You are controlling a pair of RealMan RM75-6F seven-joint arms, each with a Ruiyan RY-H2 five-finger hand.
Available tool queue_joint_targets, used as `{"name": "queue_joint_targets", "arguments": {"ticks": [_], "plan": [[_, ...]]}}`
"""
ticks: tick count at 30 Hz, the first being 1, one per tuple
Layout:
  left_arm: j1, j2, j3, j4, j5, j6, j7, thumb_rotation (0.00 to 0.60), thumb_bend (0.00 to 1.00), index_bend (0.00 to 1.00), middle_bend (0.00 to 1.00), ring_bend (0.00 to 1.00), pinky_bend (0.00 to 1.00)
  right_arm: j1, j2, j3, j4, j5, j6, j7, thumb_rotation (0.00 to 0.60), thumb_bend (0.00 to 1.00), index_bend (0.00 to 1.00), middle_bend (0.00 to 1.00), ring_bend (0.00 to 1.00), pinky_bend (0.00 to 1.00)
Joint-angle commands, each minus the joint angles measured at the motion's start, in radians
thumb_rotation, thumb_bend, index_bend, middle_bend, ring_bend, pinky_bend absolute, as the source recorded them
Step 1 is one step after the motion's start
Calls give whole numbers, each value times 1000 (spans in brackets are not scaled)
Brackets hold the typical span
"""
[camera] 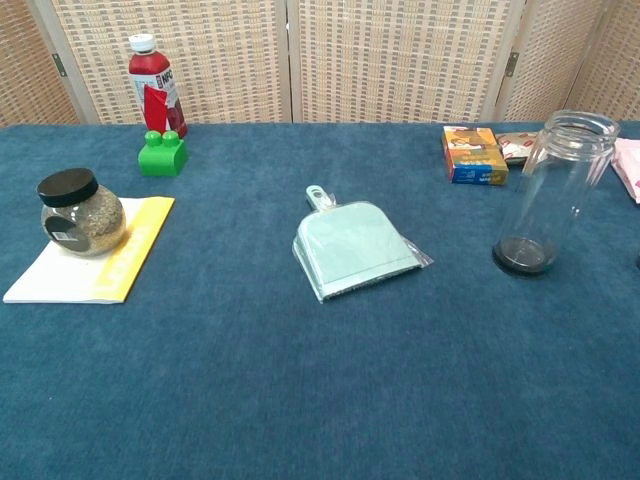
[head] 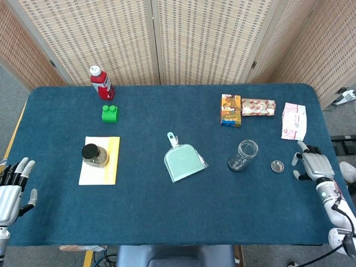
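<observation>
The chest view shows neither the empty, spread left hand (head: pixel 11 192) nor the right hand (head: pixel 312 165), fingers apart beside one small lid (head: pixel 277 166) and one glass jar (head: pixel 243 155).

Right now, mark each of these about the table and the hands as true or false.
1. The glass jar stands upright with no lid on it. True.
2. The right hand holds the small round lid. False: it is beside the lid, apart from it, holding nothing.
3. The black-capped jar sits on the white and yellow sheet. True.
4. The dustpan lies between the green block and the red bottle. False: it lies mid-table, left of the glass jar.
5. The left hand is at the table's left edge, fingers apart, touching nothing. True.
</observation>
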Motion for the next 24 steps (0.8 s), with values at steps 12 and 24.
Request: {"name": "queue_joint_targets", "arguments": {"ticks": [12, 24], "plan": [[0, 2, 0, 1, 3, 0, -6, 600, 490, 9, 0, 0, 20, 48, -62, 14, 91, 25, -58, 7, 600, 367, 511, 0, 0, 0], [3, 9, 3, 0, 16, 9, -22, 600, 490, 3, 0, 0, 20, 78, -121, 14, 151, 26, -88, 5, 600, 367, 516, 0, 0, 0]]}}
